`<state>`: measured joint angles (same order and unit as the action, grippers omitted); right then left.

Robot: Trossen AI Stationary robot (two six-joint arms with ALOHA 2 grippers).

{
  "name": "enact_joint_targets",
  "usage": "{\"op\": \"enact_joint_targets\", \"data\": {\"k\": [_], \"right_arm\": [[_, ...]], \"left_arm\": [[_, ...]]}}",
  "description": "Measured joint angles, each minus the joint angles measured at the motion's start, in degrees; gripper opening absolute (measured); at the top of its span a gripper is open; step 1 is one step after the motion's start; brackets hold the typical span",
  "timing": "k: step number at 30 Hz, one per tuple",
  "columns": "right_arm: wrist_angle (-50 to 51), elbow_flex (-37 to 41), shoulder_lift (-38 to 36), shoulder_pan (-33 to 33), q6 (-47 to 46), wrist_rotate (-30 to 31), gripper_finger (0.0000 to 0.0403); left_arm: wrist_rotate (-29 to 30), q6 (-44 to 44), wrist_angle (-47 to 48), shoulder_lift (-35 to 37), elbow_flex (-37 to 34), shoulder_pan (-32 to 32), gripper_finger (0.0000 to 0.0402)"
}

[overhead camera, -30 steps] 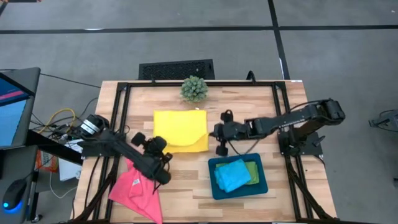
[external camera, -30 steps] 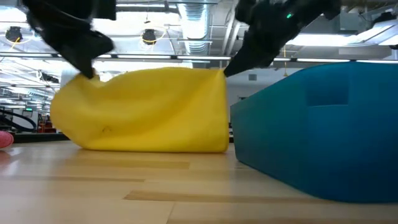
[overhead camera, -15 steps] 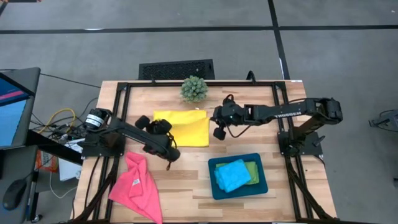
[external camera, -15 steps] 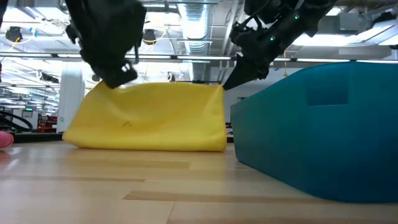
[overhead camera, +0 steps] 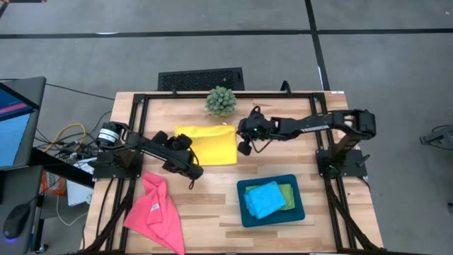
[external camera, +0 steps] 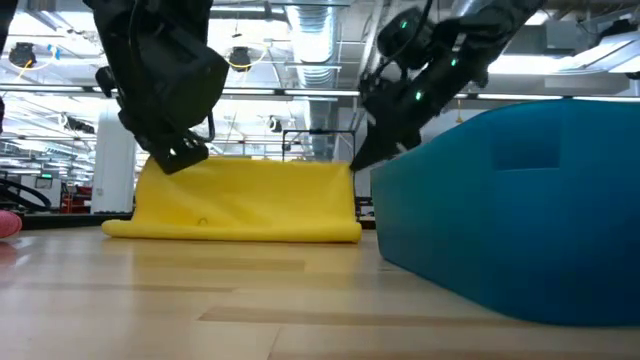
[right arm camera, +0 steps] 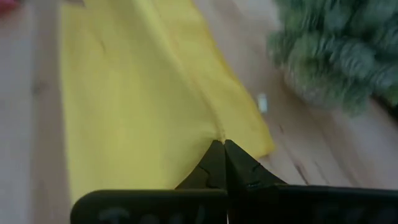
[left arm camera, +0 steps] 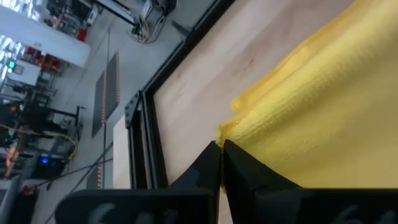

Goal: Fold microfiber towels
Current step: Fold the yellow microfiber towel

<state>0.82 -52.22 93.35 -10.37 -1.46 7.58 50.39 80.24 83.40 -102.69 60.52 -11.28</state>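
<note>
A: High view puts the yellow towel at the back middle of the counter, still being folded over, just in front of the spiky green plant. The pink towel lies crumpled at the front left corner, and the blue towel sits on the green towel inside the teal tray at the front right.

B: And the arms? The left end effector is clenched on one corner of the yellow towel, with the cloth bunching right at its tips. The right end effector is pinched shut on the opposite corner, the one nearest the plant.

A: Agreed; the low view shows both holding the top edge well raised while the rest hangs down to the wood.

B: So the step in hand looks like finishing this fold. To do it well, both arms should probably lower their corners together and level, so that the upper layer meets the edge beneath it squarely.

A: Letting go only once the cloth is flat would help, otherwise a corner may spring back. The right arm should also keep clear of the plant
</note>
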Motion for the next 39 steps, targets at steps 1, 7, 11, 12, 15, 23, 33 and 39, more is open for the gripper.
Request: {"op": "enact_joint_targets", "data": {"k": [1, 7, 11, 12, 15, 23, 33, 39], "right_arm": [[0.0, -0.22, 0.93, -0.38, -0.02, 0.02, 0.0004], [-0.45, -1.86, 4.88, -3.15, -0.02, -0.01, 0.0004], [-0.63, -2.92, 7.21, -4.4, -0.09, -0.02, 0.0004], [-0.44, -2.92, 7.79, -4.51, -0.13, -0.02, 0.0004], [-0.31, -2.92, 8.61, -4.53, -0.09, 0.02, 0.0004], [-0.46, -3.03, 9.08, -4.86, -0.1, 1.53, 0.0009], [-1.29, -3.03, 9.07, -5.51, -1.59, 1.53, 0.005], [-1.29, -3.03, 9.06, -6.79, -3.1, 1.55, 0.0088]], "left_arm": [[0.3, -0.19, -0.26, -0.01, -0.05, 0.16, 0.0004], [1.37, -1.13, -0.84, 0.0, -1.4, 2.34, 0.0004], [2.04, -2.29, -3.75, 0.0, -2.66, 3.8, 0.0004], [2.08, -3.3, -5.38, 0.0, -2.97, 4.15, 0.0004], [2.03, -7.4, -10.16, 0.0, -3.92, 4.78, 0.0004], [3.99, -11.53, -14.95, -0.02, -4.64, 6.46, 0.0004], [4.37, -10.42, -15.43, -0.04, -4.64, 6.83, 0.0011], [4.28, -10.7, -15.47, -0.04, -4.64, 6.93, 0.0072]]}}
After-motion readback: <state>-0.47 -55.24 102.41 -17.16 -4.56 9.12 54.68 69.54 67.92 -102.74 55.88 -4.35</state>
